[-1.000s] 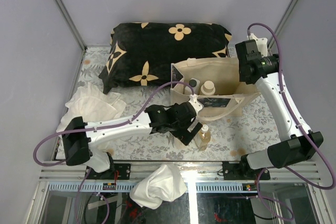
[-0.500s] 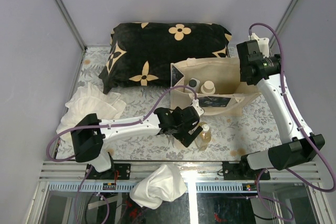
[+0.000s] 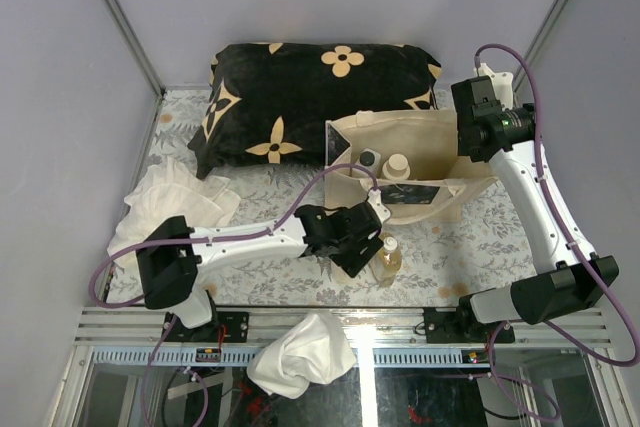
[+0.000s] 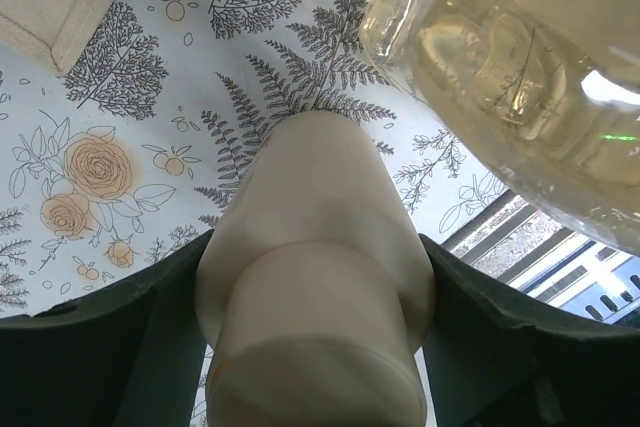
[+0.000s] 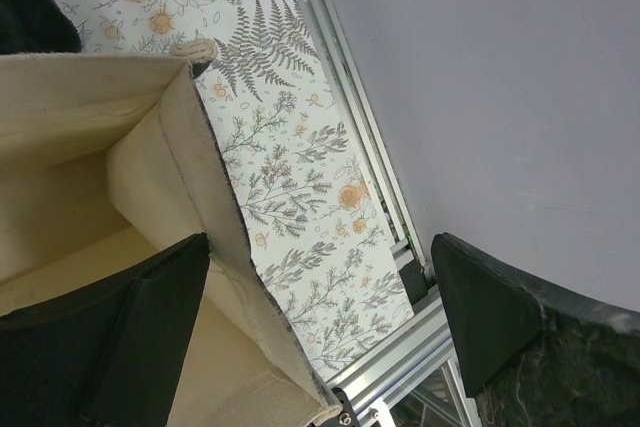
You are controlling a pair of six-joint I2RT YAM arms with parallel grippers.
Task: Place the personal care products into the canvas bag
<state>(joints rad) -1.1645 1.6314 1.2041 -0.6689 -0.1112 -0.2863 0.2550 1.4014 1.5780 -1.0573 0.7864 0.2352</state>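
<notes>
Table: flower-and-fern printed tabletop (image 3: 250,277) fills the middle of the top view, with grey walls behind.
Cushion: black cushion with tan flower marks (image 3: 300,97) lies along the upper edge, touching the bag's back.
Bag: beige canvas bag (image 3: 440,147) stands right of centre with its mouth open upward.
Right gripper: right gripper (image 5: 320,287) sits at the bag's right rim with its jaws spread wide. The cloth wall runs up between them, and nothing is pinched.
Left gripper: left gripper (image 4: 315,267) is low in the centre of the top view, clamped on a bottle.
Held bottle: cream round bottle with a wide cap (image 4: 310,197) lies lengthwise along the fingers, cap toward the wrist camera. I cannot tell whether it is off the table.
Amber bottle: clear amber bottle with a white cap (image 3: 388,260) stands just beside the held one, on the table.
Already bagged: white squarish bottle with a dark cap (image 3: 368,159) and a second cream round bottle (image 3: 397,166).
Key relation: the bag mouth lies up and right of the left gripper and close to it, so that arm looks the better placed to make the drop.
</notes>
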